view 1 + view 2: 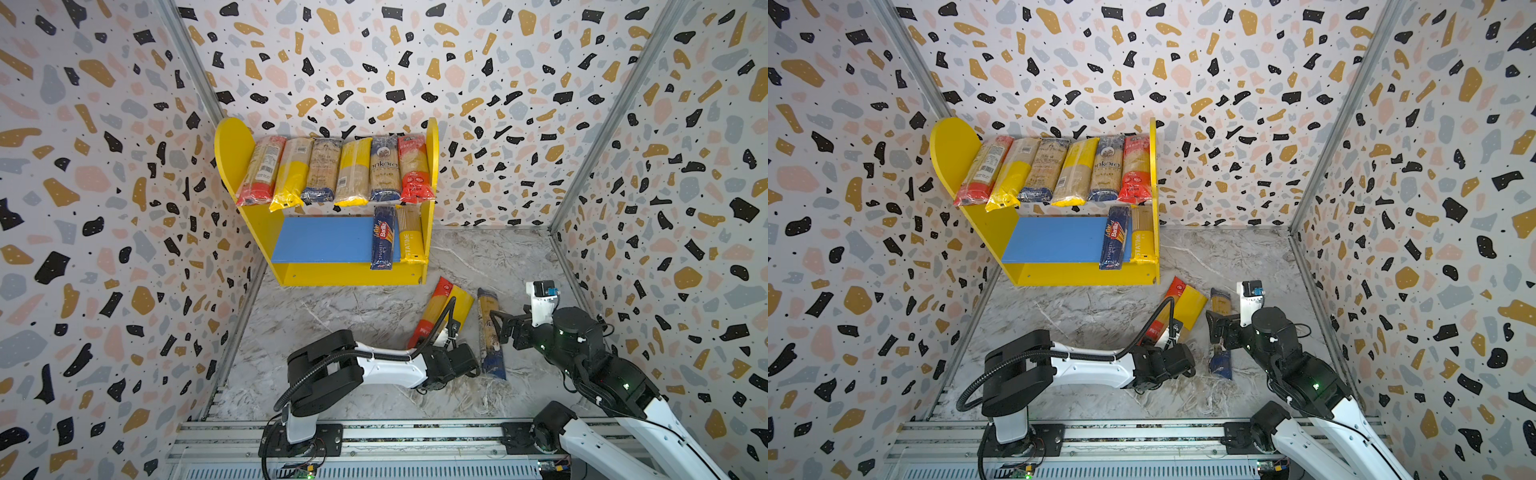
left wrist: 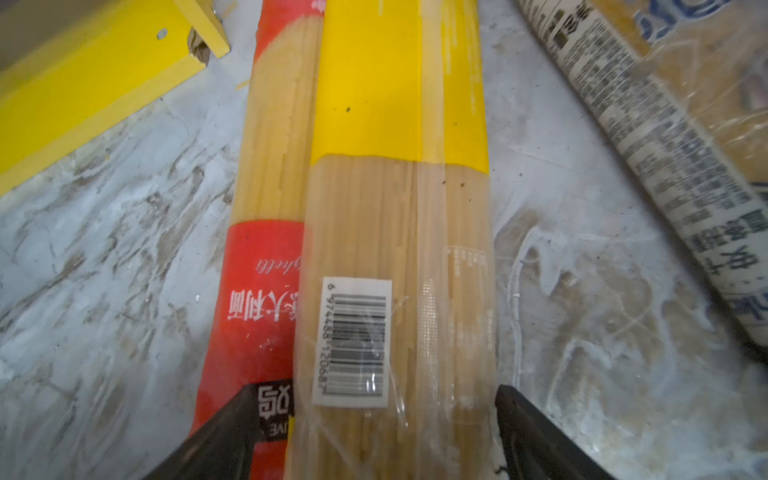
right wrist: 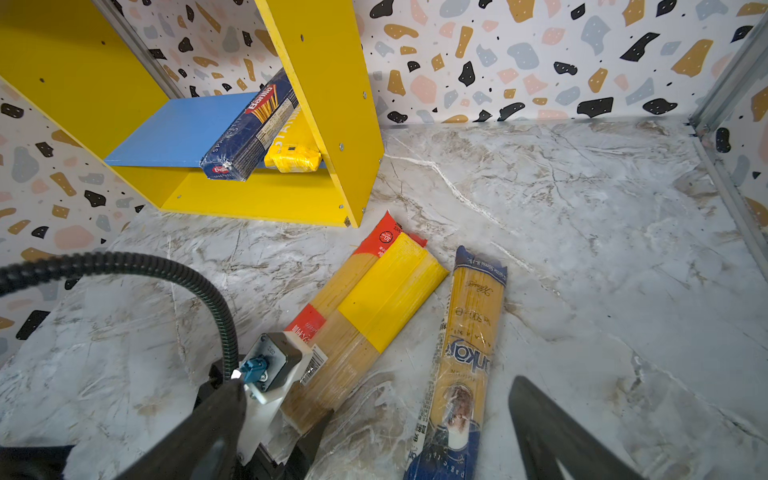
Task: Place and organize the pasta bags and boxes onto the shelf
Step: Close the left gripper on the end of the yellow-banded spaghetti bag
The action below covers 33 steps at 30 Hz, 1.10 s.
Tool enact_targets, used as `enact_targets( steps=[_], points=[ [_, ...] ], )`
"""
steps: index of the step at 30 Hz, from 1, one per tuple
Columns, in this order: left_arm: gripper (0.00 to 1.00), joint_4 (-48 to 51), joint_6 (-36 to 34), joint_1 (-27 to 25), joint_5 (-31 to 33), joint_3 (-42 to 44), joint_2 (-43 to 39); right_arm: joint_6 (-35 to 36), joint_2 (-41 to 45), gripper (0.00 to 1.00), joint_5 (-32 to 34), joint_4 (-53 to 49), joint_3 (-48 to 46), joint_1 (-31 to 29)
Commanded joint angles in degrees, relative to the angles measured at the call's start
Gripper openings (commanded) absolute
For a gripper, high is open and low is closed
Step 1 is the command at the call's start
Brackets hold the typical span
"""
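The left tool (image 2: pixel 376 390) (jaws wide apart) straddles one end of the yellow bag (image 2: pixel 399 187).

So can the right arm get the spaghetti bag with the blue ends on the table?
Probably yes. The right arm's open fingers hang over the blue-ended bag, which lies flat on the table with nothing on top. The yellow bag beside it does not cover it.

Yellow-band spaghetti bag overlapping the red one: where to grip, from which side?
Probably the barcode end of the yellow-band bag, from above, across its narrow width. It lies flat; the edge toward the blue bag is free, the other overlaps the red bag, so that finger lands on red. The left hand straddles that end.
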State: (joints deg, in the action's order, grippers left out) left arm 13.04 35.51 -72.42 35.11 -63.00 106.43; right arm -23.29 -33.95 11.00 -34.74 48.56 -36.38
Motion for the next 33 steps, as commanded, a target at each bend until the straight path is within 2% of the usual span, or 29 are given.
enact_targets(
  steps=[1,10,17,33],
  points=[
    [0.91,-1.84,-4.70,0.50,0.92,-1.20,-0.95,0.01,-0.31,0.99,-0.07,0.97,0.22,0.15],
    [0.93,-2.93,-7.10,2.07,-3.68,-5.95,2.76,0.06,-2.12,0.99,0.07,1.64,0.48,0.17],
    [0.94,-2.78,-5.56,2.53,-5.98,-9.06,7.38,0.30,-3.31,0.99,0.03,2.52,0.48,0.11],
    [0.92,-7.01,-0.91,4.31,-12.35,-3.72,10.96,1.03,-4.59,0.99,0.07,2.74,1.34,0.21]
  ],
)
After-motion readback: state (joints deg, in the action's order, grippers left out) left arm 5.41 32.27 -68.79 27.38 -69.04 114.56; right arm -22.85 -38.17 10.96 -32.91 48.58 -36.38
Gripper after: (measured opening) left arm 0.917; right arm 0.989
